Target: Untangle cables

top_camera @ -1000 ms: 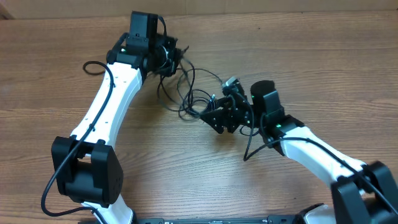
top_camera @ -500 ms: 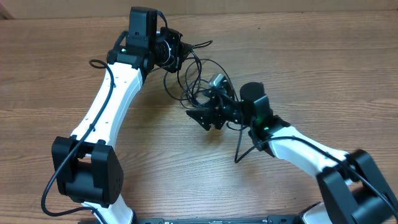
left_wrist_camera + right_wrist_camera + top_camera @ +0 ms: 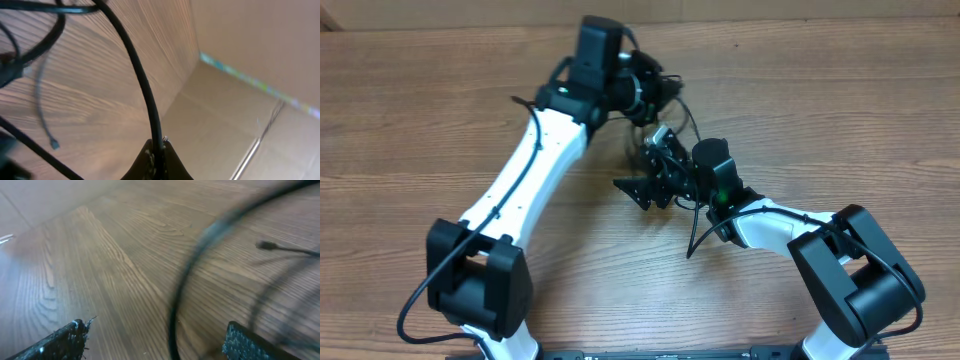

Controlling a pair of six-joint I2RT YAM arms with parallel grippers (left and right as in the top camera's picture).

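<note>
My L gripper is clamped tight on one of the cables. The cord rises out of the pinch btwn my two fingers and arcs up and left across the L wrist view. More strands cross the top-left corner there. A thinner, blurred one drops to a small plug end in front of the wooden table. A cardboard wall stands at the table's edge.

My R gripper is spread wide w/ nothing gripped, one fingertip in each bottom corner of the R wrist view. A blurred strand runs down thru the gap btwn them; can't tell if it touches either pad. Another strand w/ a plug tip shows upper right over the wood.

From overhead, the tangle sits btwn my two grippers, toward the far middle of the table. L gripper is at its far side, R gripper just on the near side, and the two are close together.
</note>
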